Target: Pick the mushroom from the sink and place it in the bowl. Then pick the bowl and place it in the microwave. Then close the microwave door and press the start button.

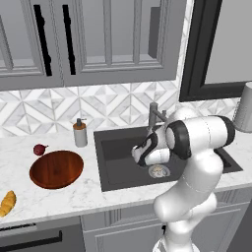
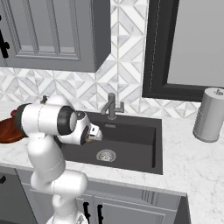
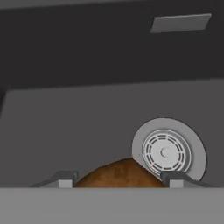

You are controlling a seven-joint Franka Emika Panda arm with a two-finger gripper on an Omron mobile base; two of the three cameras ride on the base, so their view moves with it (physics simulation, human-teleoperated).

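Note:
The tan-brown mushroom [image 3: 118, 175] sits between my two finger tips, and each tip rests against one of its sides. My gripper [image 3: 120, 179] is shut on it low inside the dark grey sink [image 1: 118, 142], just beside the round steel drain [image 3: 168, 151]. The hand [image 1: 138, 156] hangs over the basin's middle, left of the drain [image 1: 158, 171]. The wide reddish-brown bowl [image 1: 56, 169] stands empty on the counter left of the sink; my arm partly hides the bowl [image 2: 5, 129] in the right base view. The microwave and its door are out of view.
The faucet [image 1: 154, 115] rises behind the sink. A soap dispenser [image 1: 80, 133] and a dark red ball [image 1: 40, 149] stand behind the bowl, and a golden pastry [image 1: 7, 203] lies at the counter's front left. A grey cylinder [image 2: 210, 114] stands to the right.

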